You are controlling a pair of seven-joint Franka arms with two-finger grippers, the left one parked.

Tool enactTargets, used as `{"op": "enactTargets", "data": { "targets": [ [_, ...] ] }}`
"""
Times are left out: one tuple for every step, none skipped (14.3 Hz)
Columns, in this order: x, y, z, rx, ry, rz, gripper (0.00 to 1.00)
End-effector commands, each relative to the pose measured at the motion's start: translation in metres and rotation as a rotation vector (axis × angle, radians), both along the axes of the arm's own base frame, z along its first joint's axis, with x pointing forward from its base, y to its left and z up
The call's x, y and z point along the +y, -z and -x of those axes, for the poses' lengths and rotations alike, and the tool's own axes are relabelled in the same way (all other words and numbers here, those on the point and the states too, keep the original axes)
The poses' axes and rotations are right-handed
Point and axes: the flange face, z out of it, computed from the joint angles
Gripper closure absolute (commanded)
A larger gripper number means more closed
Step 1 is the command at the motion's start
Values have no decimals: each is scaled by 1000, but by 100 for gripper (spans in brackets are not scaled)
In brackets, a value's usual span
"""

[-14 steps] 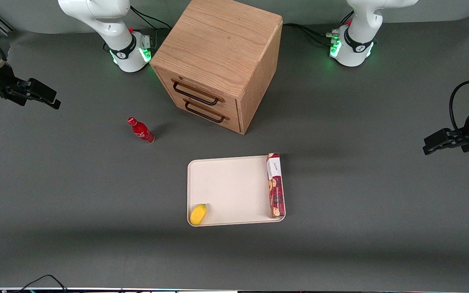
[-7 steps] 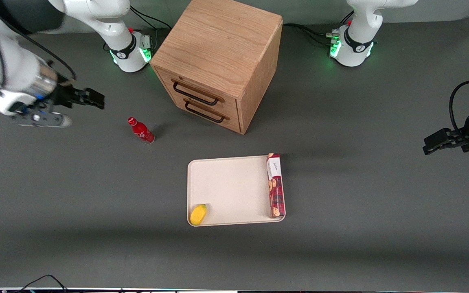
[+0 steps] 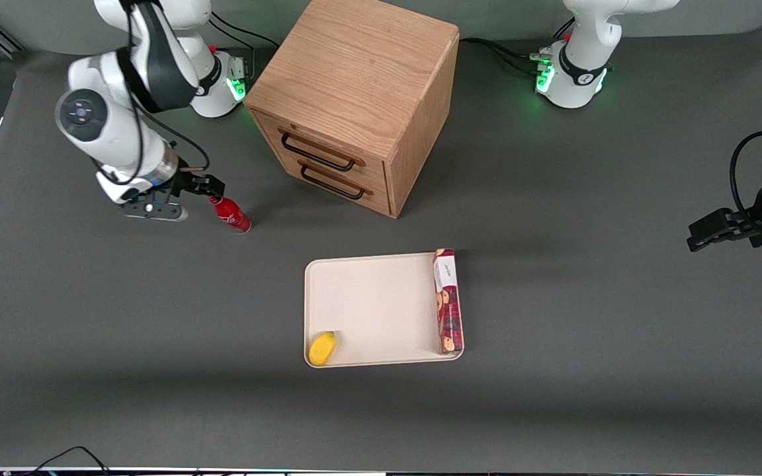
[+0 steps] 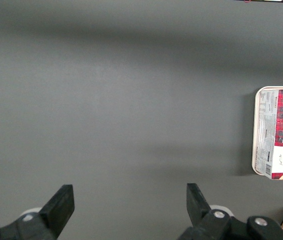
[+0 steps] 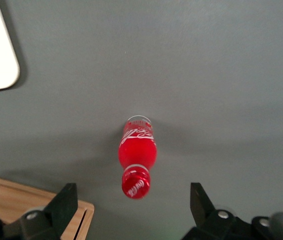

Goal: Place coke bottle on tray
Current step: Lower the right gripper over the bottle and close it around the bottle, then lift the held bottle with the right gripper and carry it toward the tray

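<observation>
**Gripper poised above the coke bottle, nothing held yet**

My gripper (image 3: 212, 192) hangs over the coke bottle (image 3: 231, 215), which stands upright on the grey table (image 3: 156, 330) in front of the wooden cabinet (image 3: 354, 99), toward my working end of the table. In my wrist view the bottle (image 5: 137, 155) is seen from above, its red cap (image 5: 135, 182) sitting between my two fingers (image 5: 64, 202), which are spread wide with a clear gap on each side. I am touching nothing.

The tray (image 3: 368, 291) lies nearer the front camera than the bottle and well apart from it. A dark red cookie box (image 3: 448, 301) lies along the tray's edge toward the parked arm, and a small yellow object (image 3: 322, 348) sits in its near corner toward my end. The middle of the tray is bare.

What could go wrong, as I judge it: the bottle is slim and tall for its base, so one finger reaching it before the other could tip it over. Closing on the narrow neck might let it slip or swing. When setting it down, a tilted release could topple it toward the yellow object.
</observation>
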Motion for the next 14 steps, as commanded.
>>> {"op": "enactTargets", "data": {
  "targets": [
    [-2,23,25,-59,37,-4,0],
    [-2,29,25,-60,37,-8,0],
    [-1,31,25,-59,35,-9,0],
    [-1,30,24,-66,32,-10,2],
    [-1,31,23,-71,31,-11,7],
    [0,31,22,-78,20,-7,12],
    [1,32,21,-86,19,-9,17],
    [1,35,20,-87,16,-12,21],
    [2,37,18,-94,16,-16,27],
    [2,39,17,-92,16,-18,35],
    [2,40,18,-92,14,-18,44],
    [2,39,18,-93,16,-17,56],
    [2,40,19,-90,14,-16,68],
    [2,41,19,-87,14,-16,78]
  ]
}}
